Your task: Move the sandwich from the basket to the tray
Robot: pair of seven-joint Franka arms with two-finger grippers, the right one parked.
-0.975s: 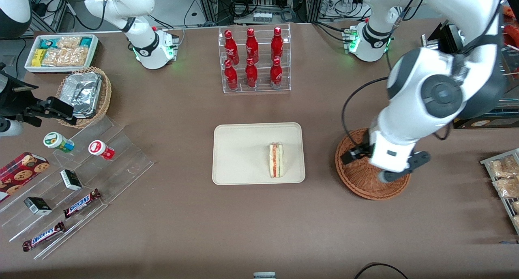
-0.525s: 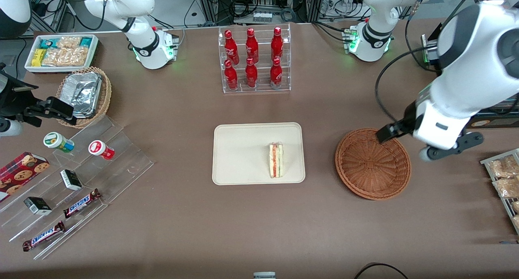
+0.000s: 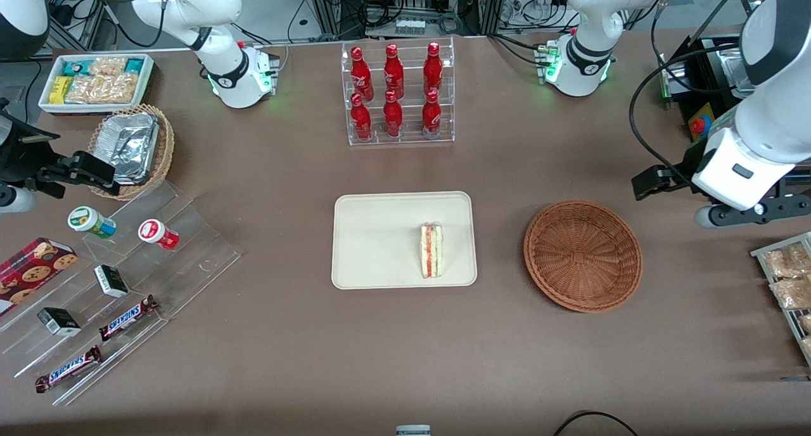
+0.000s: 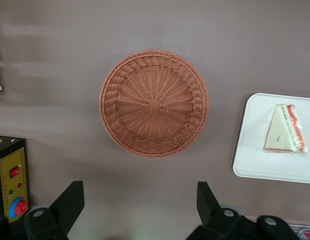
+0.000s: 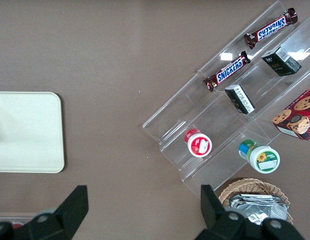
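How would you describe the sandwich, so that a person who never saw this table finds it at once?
Find the cream tray at the table's middle, nearer the front camera than the rack of red bottles. The sandwich lies on it, at the end beside the empty brown basket. The open tool is high above the table, holding nothing. Only this item is a white wedge with red and green layers.

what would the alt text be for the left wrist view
An empty round wicker basket sits on a brown table, with the open tool high above it and holding nothing. Beside the basket, a sandwich lies on a cream tray.
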